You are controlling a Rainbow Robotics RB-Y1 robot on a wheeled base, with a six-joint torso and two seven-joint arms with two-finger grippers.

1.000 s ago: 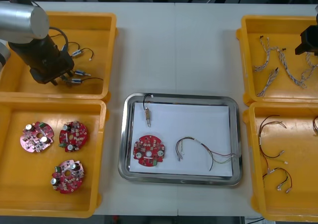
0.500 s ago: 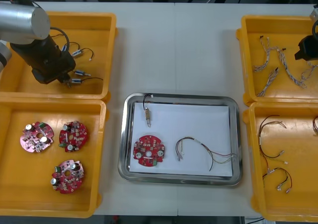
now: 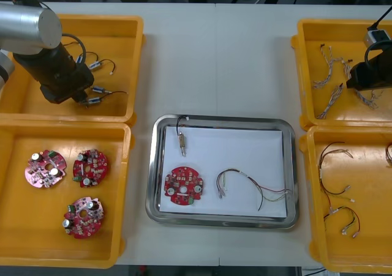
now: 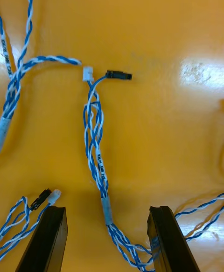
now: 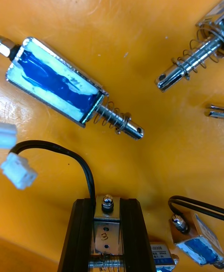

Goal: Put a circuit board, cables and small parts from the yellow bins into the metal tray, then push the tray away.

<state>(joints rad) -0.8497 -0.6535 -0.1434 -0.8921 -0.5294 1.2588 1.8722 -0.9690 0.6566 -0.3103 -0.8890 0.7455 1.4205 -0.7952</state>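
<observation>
The twisted blue and white cable (image 4: 95, 146) is lying flat on the floor of the far right yellow bin (image 3: 298, 62), with its white and black connectors at the end away from the fingers. It looks light and limp, so it will probably sag from any one hold. Other twisted cables (image 4: 18, 80) are lying beside it, so it may drag them along. The grey sleeved stretch between the fingertips looks like the firmest place to pinch.

The right gripper (image 4: 106, 211) is hovering over that stretch with its fingers spread wide, one on each side of the cable, touching nothing.

In the far left yellow bin (image 3: 138, 62), the left gripper (image 5: 107, 204) is clamping a small metal part (image 5: 106, 234) between its nearly closed fingers. That part looks rigid, smooth and likely slippery. A black lead (image 5: 70, 153) with a white connector is curving away beside the fingers and could snag on the loose blue-labelled part (image 5: 56, 87) nearby.

Between the bins, the metal tray (image 3: 153, 166) is already holding a round red circuit board (image 3: 184, 185), a small metal part with a black lead (image 3: 182, 140) and a thin-wired cable (image 3: 251, 187).
</observation>
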